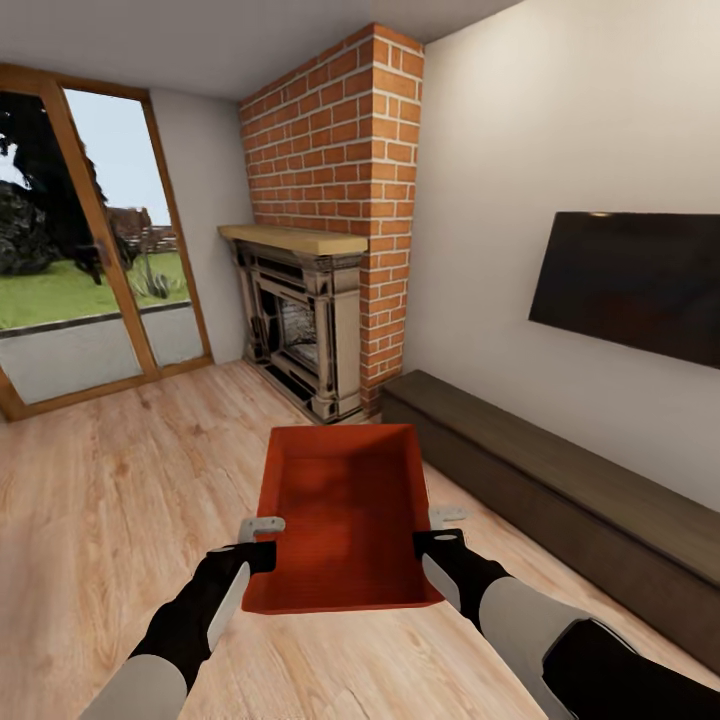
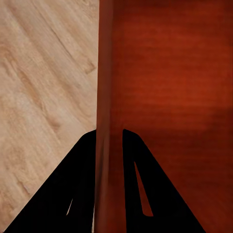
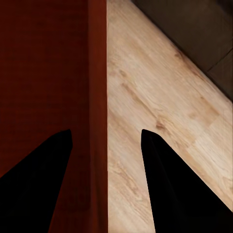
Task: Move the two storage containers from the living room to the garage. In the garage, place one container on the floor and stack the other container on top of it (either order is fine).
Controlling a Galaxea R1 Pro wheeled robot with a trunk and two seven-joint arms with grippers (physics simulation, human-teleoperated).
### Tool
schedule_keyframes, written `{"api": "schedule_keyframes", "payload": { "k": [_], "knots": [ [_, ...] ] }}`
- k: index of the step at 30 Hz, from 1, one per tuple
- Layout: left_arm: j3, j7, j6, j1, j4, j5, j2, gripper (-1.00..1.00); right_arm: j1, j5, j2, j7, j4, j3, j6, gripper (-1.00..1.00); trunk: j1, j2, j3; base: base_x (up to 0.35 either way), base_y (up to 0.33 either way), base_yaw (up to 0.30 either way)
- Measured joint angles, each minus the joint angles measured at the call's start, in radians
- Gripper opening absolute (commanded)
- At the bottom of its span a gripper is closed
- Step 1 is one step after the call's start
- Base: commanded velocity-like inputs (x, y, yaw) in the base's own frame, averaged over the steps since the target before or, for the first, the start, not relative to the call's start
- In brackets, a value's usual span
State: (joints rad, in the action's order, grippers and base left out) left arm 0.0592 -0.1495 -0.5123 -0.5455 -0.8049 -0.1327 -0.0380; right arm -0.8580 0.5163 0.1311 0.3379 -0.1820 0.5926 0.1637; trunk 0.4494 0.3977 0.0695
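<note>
One orange-red storage container hangs level above the plank floor of the living room, before the brick fireplace. The left gripper has its jaws clenched on one long wall; the right gripper straddles the opposite wall with jaws slack. It looks stiff, light and smooth, so gripping both long rims seems wise.

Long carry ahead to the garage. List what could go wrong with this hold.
1. The right gripper straddles the container wall with a visible gap, so that side could slip.
2. The left gripper pinches only the thin wall; the bin may tilt.
3. Turning could swing it into the low bench or fireplace.
</note>
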Motion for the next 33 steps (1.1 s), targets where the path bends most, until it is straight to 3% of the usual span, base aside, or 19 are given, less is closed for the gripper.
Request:
{"api": "schedule_keyframes", "payload": {
  "k": [33],
  "knots": [
    [0.001,-0.001,0.0,0.0,0.0,-0.002,0.0,-1.0,0.0,0.001,0.0,0.0,0.0,0.001,0.0,-1.0,0.0,0.0,-0.017,0.0,0.0,0.3]
  ]
}}
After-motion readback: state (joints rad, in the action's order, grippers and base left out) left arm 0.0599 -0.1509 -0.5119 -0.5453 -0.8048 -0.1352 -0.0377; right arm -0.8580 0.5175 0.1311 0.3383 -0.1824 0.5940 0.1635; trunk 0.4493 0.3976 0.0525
